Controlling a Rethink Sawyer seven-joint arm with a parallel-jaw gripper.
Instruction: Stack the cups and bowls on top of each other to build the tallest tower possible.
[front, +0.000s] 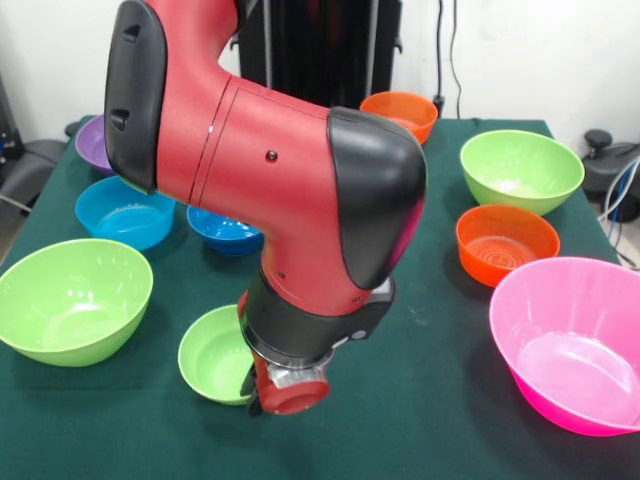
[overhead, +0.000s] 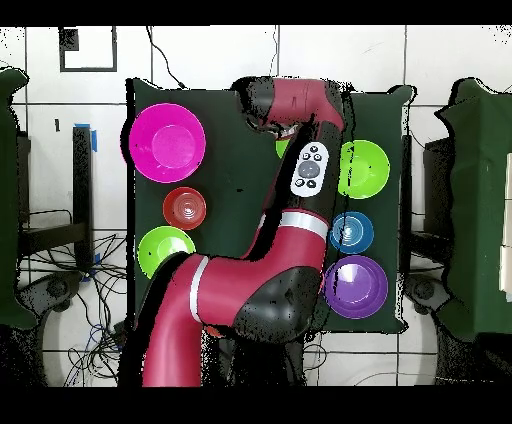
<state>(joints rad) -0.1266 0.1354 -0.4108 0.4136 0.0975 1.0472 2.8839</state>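
Bowls counted, front view: three lime green (front: 73, 298), two orange (front: 505, 243), two blue (front: 124, 212), one purple (front: 93, 143), one pink (front: 572, 340). Hand (front: 287, 392) state unclear.

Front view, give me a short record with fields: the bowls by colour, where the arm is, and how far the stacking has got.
table: dark green cloth
bowls seen: nine, all apart
lime green: large lime bowl, small lime bowl, medium lime bowl
orange: far orange bowl, near orange bowl
blue: larger blue bowl, smaller blue bowl
purple: purple bowl
pink: pink bowl
arm: red and black arm, its end covering the small lime bowl's right edge
stacking: none stacked
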